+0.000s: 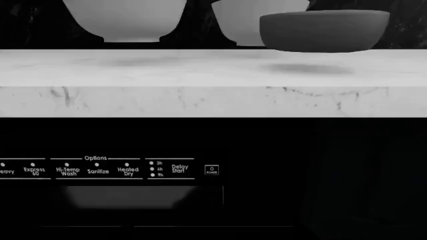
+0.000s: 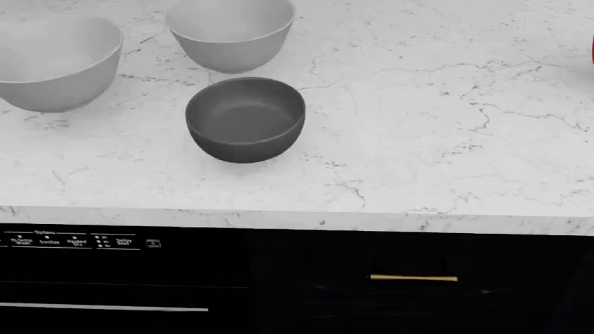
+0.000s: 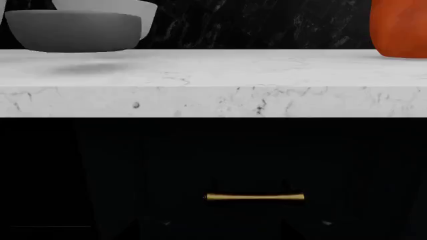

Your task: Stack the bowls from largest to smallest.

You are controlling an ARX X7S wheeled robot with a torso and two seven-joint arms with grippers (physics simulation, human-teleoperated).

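Three bowls stand apart on the white marble counter [image 2: 418, 139]. The wide light grey bowl [image 2: 51, 62] is at the far left. The medium light grey bowl [image 2: 232, 31] is behind the middle. The small dark charcoal bowl [image 2: 246, 118] stands nearest the front edge. The left wrist view sees them from just above counter level: the wide bowl [image 1: 127, 20], the medium bowl [image 1: 247, 22] and the dark bowl [image 1: 323, 30]. The right wrist view shows the dark bowl [image 3: 73, 30] with a light bowl [image 3: 133, 12] behind it. Neither gripper shows in any view.
A black dishwasher panel with white labels [image 2: 79, 240] sits under the counter at the left. A dark cabinet drawer with a brass handle [image 2: 413, 278] is at the right. An orange object [image 3: 400, 27] stands on the counter's right end.
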